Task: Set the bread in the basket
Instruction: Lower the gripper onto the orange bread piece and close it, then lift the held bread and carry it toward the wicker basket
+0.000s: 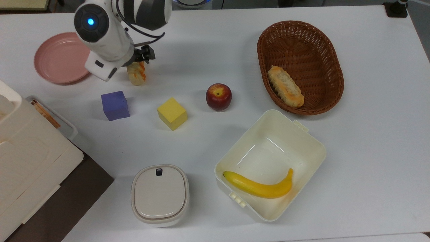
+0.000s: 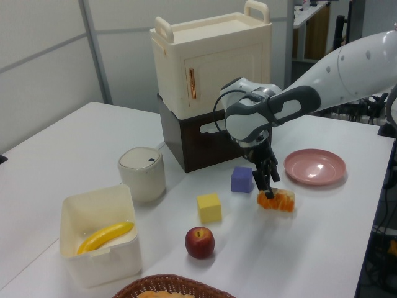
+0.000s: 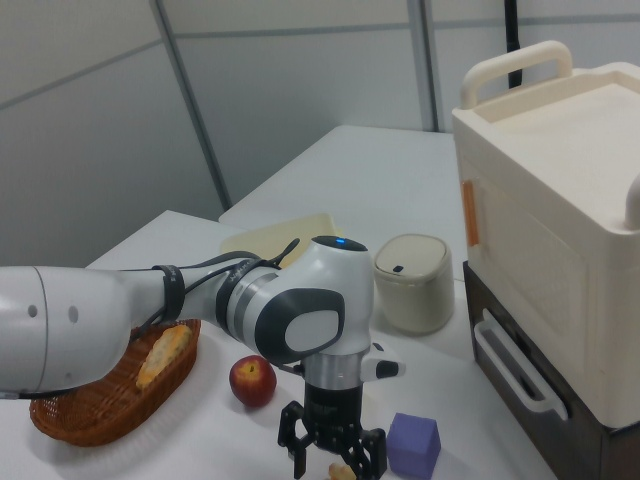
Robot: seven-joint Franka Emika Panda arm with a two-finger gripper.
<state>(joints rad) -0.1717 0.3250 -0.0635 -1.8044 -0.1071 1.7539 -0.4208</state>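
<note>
The bread point(image 1: 136, 76) is a short cream roll with orange patches, lying on the white table between the pink plate and the apple. My gripper point(image 1: 138, 62) has come down over its far end; it is open, with one finger on each side of the roll. The left view has the gripper point(image 2: 268, 189) low over the bread point(image 2: 280, 200). In the right view a bit of bread point(image 3: 340, 470) sits between the spread fingers of the gripper point(image 3: 333, 460). The brown wicker basket point(image 1: 265, 40) stands at the top view's right and holds a longer flat bread point(image 1: 285, 86).
A red apple point(image 1: 218, 96) and a yellow cube lie between bread and basket, and a purple cube near the bread. A pink plate point(image 1: 53, 60) sits beside the arm. The cream box point(image 1: 314, 143) holds a banana point(image 1: 258, 186). A lidded white pot point(image 1: 159, 195) and a cabinet point(image 1: 27, 161) are nearby.
</note>
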